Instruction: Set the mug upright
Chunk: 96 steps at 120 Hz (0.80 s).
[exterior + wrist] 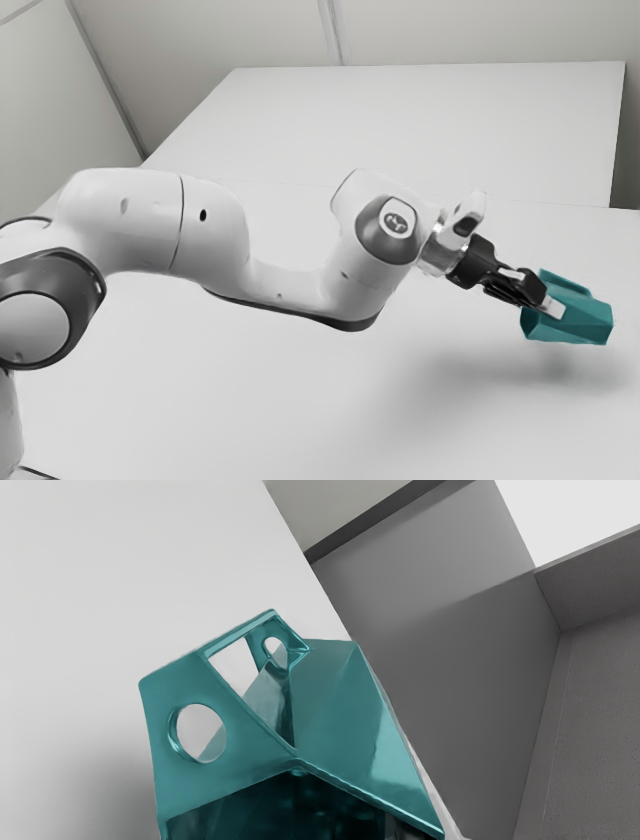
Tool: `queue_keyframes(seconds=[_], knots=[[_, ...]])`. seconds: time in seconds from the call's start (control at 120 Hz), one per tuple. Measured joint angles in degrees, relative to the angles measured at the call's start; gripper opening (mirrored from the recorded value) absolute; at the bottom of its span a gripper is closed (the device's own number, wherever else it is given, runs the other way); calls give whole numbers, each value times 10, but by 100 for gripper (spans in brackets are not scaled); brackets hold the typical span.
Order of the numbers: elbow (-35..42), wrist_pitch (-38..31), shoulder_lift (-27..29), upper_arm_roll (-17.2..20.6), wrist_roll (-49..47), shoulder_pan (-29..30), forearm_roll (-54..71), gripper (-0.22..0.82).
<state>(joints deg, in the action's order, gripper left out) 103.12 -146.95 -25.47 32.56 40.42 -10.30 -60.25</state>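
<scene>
Mug (582,320) of glossy teal, faceted and hollow, with round holes through its walls: had it in the air over the smooth white table (300,410), near the exterior view's right edge and well short of upright. Held it tipped nearly onto its side, mouth turned back toward the black two-finger gripper (554,307), base pointing off to the exterior view's right. Clamped on the mug, by all appearances: saw one pale fingertip against its near side, could not make out the other, and judged the grip from the lack of any other support. Noted a soft shadow (575,368) below, apart from the mug, and an angular loop (240,633), perhaps the handle, along its upper side. Counted the grasp and the lift as done, the righting as not. Had left, by that reckoning, to swing the mouth upward and bring the base beneath, to lower until flat on the table, then to part the fingers and back off. Judged the turn the harder share, with slanted walls apt to pivot in the grip, and the set-down worth taking slowly, lest a tilted base topple.
</scene>
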Motion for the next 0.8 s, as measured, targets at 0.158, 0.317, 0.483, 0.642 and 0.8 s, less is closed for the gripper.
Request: queue_keyframes(seconds=[0.158, 0.317, 0.483, 0.642, 0.8], knots=[[25, 35, 54, -1, -60, 52, 200, -18], [26, 118, 105, -1, -151, 97, 402, -18], [27, 214, 138, -1, -237, 140, 535, -18], [27, 282, 152, -1, -314, 173, 617, -18], [28, 319, 173, -1, -375, 217, 665, -18]])
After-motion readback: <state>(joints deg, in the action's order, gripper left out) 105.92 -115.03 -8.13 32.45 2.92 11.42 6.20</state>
